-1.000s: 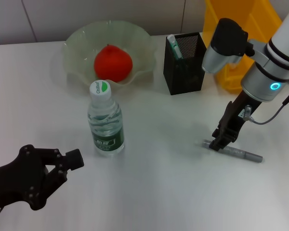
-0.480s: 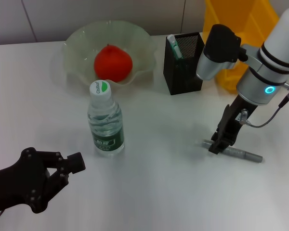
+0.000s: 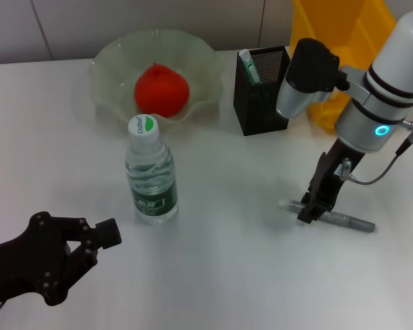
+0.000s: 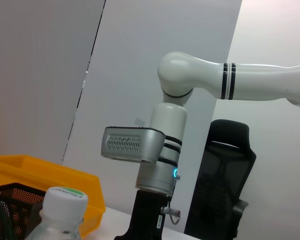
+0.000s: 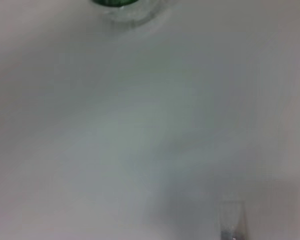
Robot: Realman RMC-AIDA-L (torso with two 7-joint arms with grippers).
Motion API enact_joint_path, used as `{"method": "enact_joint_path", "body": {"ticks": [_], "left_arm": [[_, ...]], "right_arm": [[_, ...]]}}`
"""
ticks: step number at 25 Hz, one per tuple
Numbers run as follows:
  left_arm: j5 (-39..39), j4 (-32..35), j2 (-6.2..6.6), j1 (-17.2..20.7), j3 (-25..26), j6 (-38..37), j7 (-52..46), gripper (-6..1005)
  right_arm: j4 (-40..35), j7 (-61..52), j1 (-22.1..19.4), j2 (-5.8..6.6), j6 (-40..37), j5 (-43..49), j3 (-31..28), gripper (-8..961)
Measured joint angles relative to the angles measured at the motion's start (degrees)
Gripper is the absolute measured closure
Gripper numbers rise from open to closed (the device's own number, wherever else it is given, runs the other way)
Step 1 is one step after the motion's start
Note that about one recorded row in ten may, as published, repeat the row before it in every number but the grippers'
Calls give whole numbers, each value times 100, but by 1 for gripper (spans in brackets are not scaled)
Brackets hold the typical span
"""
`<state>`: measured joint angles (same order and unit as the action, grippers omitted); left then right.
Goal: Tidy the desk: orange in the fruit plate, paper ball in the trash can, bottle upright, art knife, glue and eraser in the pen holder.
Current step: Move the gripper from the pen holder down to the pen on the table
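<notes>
From the head camera, the white desk [image 3: 220, 275] carries a translucent fruit plate [image 3: 117, 58] at the far left, with the orange [image 3: 161, 90] sitting inside it. Nearer, the bottle [image 3: 151, 170] stands upright, white cap on top. A black mesh pen holder [image 3: 265, 96] stands at far centre with a green-and-white item poking out of it, and a yellow bin [image 3: 344, 41] sits just beyond to the right. The right tool [image 3: 311, 210] is down on the desk at the right, its dark fingers pinching the left end of the grey art knife [image 3: 347, 221], which lies flat with the rest of its length reaching right. The left tool [image 3: 104, 232] hovers at the near left, apart from the bottle; whether its fingers are spread I cannot tell. Behind the desk runs a pale panelled wall.

The left wrist camera shows the bottle's cap [image 4: 64, 200], the pen holder's mesh [image 4: 10, 212], the yellow bin, the right arm, a grey wall and a black office chair [image 4: 222, 175].

The right wrist camera shows mostly bare white desk, the bottle's base [image 5: 121, 7] at one edge and the knife's tip [image 5: 232, 220] at the opposite one.
</notes>
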<state>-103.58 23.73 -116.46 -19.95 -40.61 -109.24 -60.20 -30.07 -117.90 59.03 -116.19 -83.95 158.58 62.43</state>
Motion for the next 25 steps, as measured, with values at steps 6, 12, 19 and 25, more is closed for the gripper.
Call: {"method": "enact_joint_path", "body": {"ticks": [6,12,19,25], "left_arm": [[3,0,0,17,0,-3,0,960],[4,0,0,36,0,-6,-1,960],[5,0,0,36,0,-6,0,960],[5,0,0,44,4,-3,0,960]], "right_arm": [[27,-57,15,-8,37,0,67,644],[32,-59,21,-9,49,0,79,665],[47,-66,30,-27,54,32,104,685],[20,-73,20,-46,98,57,100,692]]}}
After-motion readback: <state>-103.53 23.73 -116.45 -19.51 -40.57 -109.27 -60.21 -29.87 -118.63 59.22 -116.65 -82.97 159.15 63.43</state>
